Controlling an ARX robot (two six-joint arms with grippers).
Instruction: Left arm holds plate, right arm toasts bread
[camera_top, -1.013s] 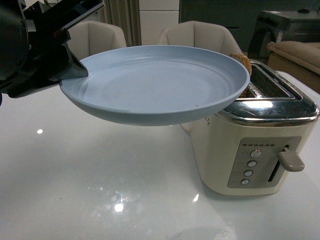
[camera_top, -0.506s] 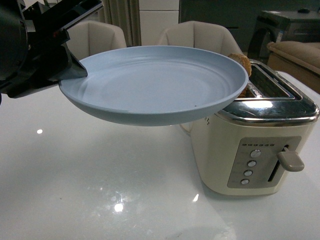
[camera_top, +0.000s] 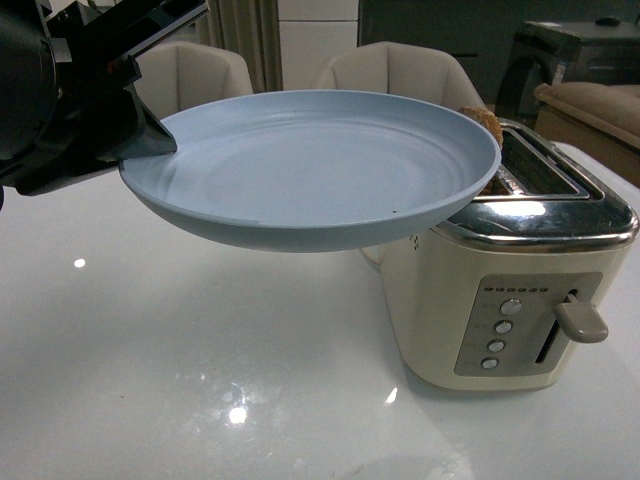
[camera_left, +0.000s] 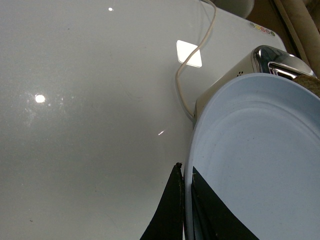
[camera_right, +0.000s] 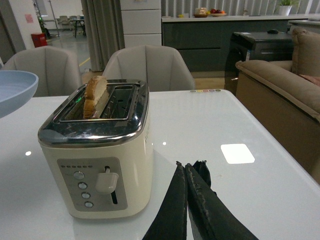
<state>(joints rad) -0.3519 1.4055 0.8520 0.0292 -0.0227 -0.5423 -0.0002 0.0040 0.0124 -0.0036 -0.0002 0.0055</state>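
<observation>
Left pincer (camera_left: 185, 171) of mine clamps the round, ridged pale blue plate (camera_top: 300, 232) by its rim; right pincer (camera_right: 186, 167) sits pressed closed.

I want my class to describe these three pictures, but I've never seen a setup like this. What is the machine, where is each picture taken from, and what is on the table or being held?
This is a robot with two arms, each ending in a two-jaw gripper. One picture comes from a camera on the robot's body, looking forward. The other two come from cameras on its left and right wrists. The left gripper is clamped on the rim of a pale blue plate, holding it in the air close to a cream toaster. The toaster stands on a glossy white table. The plate is bare. A piece of bread sticks up from one toaster slot. The right gripper is closed, holds nothing, and hangs over the table on the toaster's lever side.
</observation>
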